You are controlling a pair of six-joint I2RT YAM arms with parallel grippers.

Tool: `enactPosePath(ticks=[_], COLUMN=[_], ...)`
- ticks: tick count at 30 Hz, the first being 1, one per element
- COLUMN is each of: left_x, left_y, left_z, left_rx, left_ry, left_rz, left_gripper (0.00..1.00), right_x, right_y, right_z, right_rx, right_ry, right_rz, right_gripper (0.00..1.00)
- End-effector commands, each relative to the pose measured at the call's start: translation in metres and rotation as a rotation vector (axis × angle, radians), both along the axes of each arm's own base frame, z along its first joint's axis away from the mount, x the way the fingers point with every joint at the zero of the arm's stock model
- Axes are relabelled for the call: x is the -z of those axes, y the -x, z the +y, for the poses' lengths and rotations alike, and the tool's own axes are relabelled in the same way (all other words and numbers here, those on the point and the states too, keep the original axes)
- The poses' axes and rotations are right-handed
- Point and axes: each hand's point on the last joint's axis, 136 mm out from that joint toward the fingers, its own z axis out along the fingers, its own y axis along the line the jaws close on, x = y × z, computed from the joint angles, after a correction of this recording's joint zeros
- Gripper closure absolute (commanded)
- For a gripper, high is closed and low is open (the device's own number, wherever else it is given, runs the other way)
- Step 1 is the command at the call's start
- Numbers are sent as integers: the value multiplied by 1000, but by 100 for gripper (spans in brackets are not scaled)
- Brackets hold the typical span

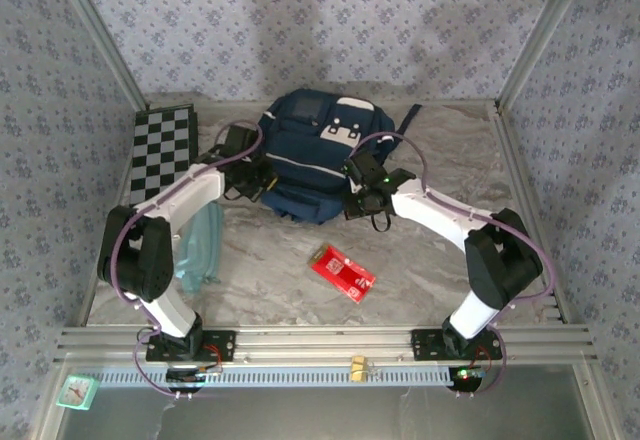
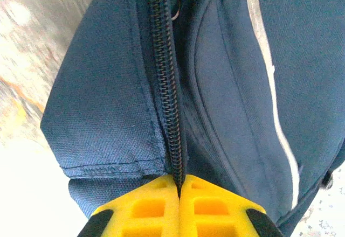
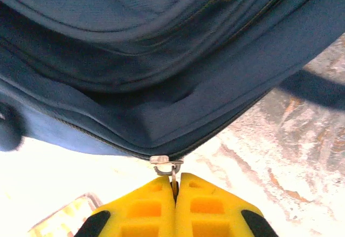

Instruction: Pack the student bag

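Note:
The student bag (image 1: 315, 150), navy blue with white trim, lies at the back middle of the table. My left gripper (image 1: 252, 178) presses against its left side. In the left wrist view the yellow fingers (image 2: 153, 204) are shut on the bag's black zipper seam (image 2: 166, 86). My right gripper (image 1: 362, 192) sits at the bag's right front corner. Its yellow fingers (image 3: 207, 204) are shut on the thin metal zipper pull (image 3: 173, 179), which hangs from a silver slider (image 3: 166, 163) on the bag's edge (image 3: 161, 107).
A red flat packet (image 1: 342, 272) lies on the marble table in front of the bag. A checkered board (image 1: 160, 145) rests at the back left, and a pale teal item (image 1: 200, 245) sits beside the left arm. A dark strap (image 1: 408, 120) trails to the bag's right.

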Motion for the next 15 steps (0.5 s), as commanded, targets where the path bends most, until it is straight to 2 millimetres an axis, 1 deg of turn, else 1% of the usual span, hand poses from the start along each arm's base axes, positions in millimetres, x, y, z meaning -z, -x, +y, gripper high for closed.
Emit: enactPosePath(ticks=[1, 2, 3, 5, 6, 7, 9, 11, 13, 15], left_x=[-21, -24, -27, -32, -35, -36, -33, -26, -15, -8], left_y=[-31, -32, -32, -23, -16, -8, 15, 36, 56, 67], left_z=[23, 20, 15, 11, 9, 9, 4, -12, -28, -48], left_rx=[32, 52, 76, 85, 83, 69, 28, 1, -49, -71], left_ry=[-52, -41, -27, 1, 16, 22, 32, 88, 143, 198], left_rz=[-107, -116, -130, -132, -135, -126, -83, -54, 0, 28], left_gripper=[100, 100, 97, 80, 70, 59, 49, 42, 37, 34], right_x=[1, -13, -18, -20, -19, -17, -14, -11, -8, -3], right_y=[27, 21, 17, 14, 12, 11, 11, 12, 13, 14], right_z=[9, 27, 41, 56, 61, 63, 66, 66, 63, 61], right_rx=[-33, -50, -58, -73, -75, -70, -69, -60, -48, -44], right_ry=[-9, -65, -98, -123, -126, -128, -137, -141, -130, -119], right_rz=[95, 74, 57, 53, 57, 59, 68, 71, 74, 75], right_gripper=[100, 100, 100, 100, 100, 100, 100, 100, 100, 100])
